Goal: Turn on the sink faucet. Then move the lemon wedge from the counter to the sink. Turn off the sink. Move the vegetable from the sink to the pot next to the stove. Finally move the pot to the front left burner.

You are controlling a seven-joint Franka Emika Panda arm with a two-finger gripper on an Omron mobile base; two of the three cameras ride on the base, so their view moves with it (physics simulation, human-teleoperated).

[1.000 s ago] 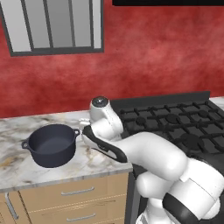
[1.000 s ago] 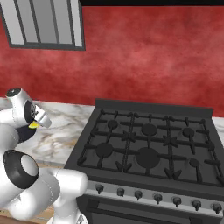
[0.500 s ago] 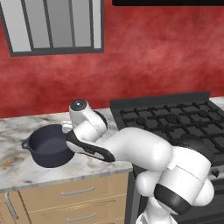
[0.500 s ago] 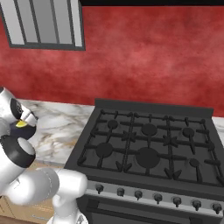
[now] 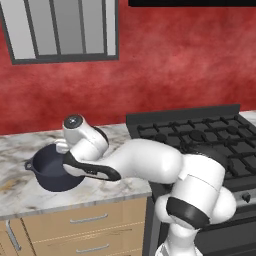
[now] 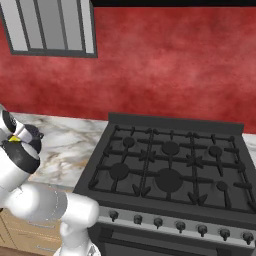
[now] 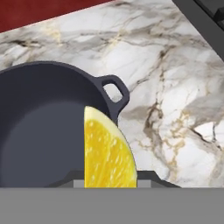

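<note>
The small yellow crescent-shaped lemon wedge (image 7: 107, 151) is held in the two-finger gripper (image 7: 109, 177), jaws clenched on its lower part, flat cut face turned toward the pot side in the hand view. The wedge is seen hanging over the near right rim of the dark grey round low-walled pot (image 5: 52, 170), just beside the pot's loop handle (image 7: 113, 92); whether it touches the rim cannot be told. In the right base view a small yellow bit of the wedge (image 6: 15, 139) is seen at the far left edge, next to the arm's white and dark wrist, with the pot (image 6: 31, 134) just behind it.

The pot is seen standing on the white-grey marble counter (image 5: 20, 145) with brown and black veins, left of the black gas stove (image 6: 170, 165) with cast grates, well apart from its edge. The pot's inside looks bare dark grey. The white arm is stretched from the lower right of the left base view across the counter, its wrist partly covering the pot's right side. Tan wooden cabinet drawers (image 5: 85, 230) with metal handles are seen under the counter. A red wall and a grey barred window (image 5: 62, 27) are seen at the far side
</note>
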